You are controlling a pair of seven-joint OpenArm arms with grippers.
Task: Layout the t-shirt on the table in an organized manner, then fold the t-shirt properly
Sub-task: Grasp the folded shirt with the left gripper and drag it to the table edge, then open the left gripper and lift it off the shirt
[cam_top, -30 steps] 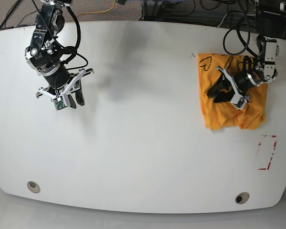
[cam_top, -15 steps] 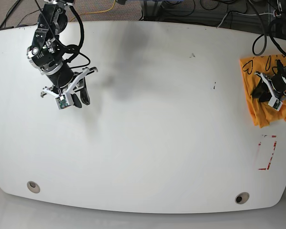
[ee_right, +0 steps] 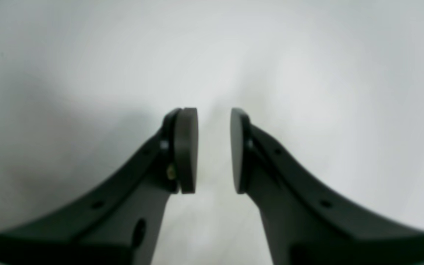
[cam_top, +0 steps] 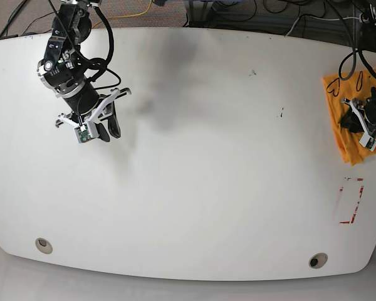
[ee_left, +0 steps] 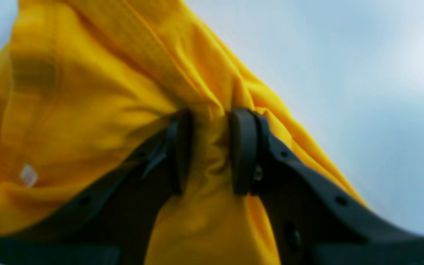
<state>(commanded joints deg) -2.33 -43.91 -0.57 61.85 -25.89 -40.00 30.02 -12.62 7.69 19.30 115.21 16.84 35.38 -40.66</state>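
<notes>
Left end effector (ee_left: 210,151) grasps the bunched t-shirt (ee_left: 87,110) at the worktop (cam_top: 194,157) edge; it may slide off. Right end effector (ee_right: 214,151) hangs released.

Past the far edge of my workspace I see a strip of brownish floor (cam_top: 131,14) littered with black cables (cam_top: 238,15) and one yellow cable (cam_top: 126,15). Dark equipment (cam_top: 207,9) sits behind them. A pale grey floor (cam_top: 175,290) shows along the near side. Soft overhead light gives diffuse shadows.
</notes>
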